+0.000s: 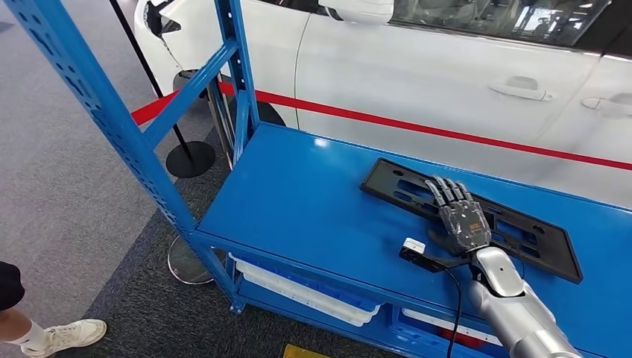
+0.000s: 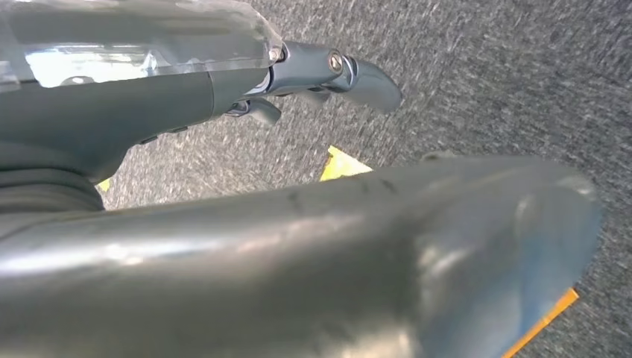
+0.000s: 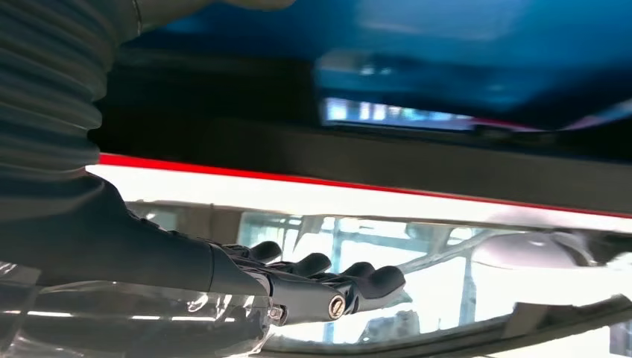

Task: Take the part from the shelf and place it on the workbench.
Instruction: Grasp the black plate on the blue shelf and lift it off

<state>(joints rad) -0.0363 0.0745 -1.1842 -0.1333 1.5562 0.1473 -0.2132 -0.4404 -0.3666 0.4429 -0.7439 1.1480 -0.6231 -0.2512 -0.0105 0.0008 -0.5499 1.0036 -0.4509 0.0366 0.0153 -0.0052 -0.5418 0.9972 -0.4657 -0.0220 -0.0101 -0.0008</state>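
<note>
The right hand (image 1: 463, 220), a dark many-fingered hand on a silver arm, is shown extended over the flat black plastic part (image 1: 477, 215), a long rectangular frame with cut-out slots. The fingers are held straight, side by side and only slightly apart, with nothing gripped between them; whether the palm touches the part or hovers just above it cannot be told. The part is seen lying flat on the blue metal shelf surface (image 1: 298, 201), directly beneath the hand, its long axis running diagonally from the far left near the shelf's rear edge toward the near right. The hand is set across this axis near the middle of the part, so a grasp is judged to require the fingers to be curled over the far long edge. The left hand (image 2: 328, 74) is seen hanging above grey carpet (image 2: 484, 67), fingers nearly straight with nothing held, well apart from the part; the right hand is therefore the nearer. Beyond the shelf, a white car body (image 1: 447, 67) behind a red barrier tape is visible.
</note>
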